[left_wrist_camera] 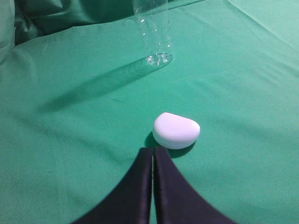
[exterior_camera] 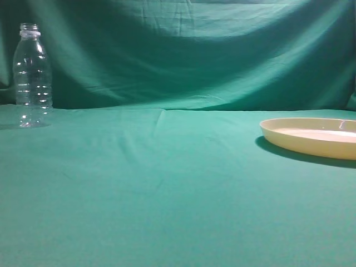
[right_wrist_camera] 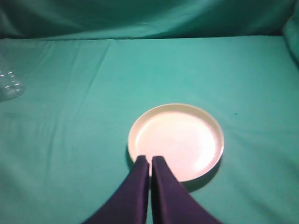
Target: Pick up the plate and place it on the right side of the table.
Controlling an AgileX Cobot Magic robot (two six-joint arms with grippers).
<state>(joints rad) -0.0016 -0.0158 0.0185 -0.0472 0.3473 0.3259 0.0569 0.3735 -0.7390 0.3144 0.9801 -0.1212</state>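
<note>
The cream-yellow plate [exterior_camera: 311, 137] lies flat on the green table [exterior_camera: 167, 189] at the right edge of the exterior view, partly cut off by the frame. In the right wrist view the plate [right_wrist_camera: 180, 140] sits just beyond my right gripper [right_wrist_camera: 150, 159]. That gripper is shut and empty, and its tips overlap the plate's near left rim in the picture. My left gripper [left_wrist_camera: 153, 150] is shut and empty above the cloth. Neither gripper shows in the exterior view.
A clear plastic bottle [exterior_camera: 32, 75] stands upright at the far left, near the backdrop. It also shows in the left wrist view [left_wrist_camera: 154, 32]. A small white rounded object [left_wrist_camera: 176, 130] lies on the cloth just ahead of my left gripper.
</note>
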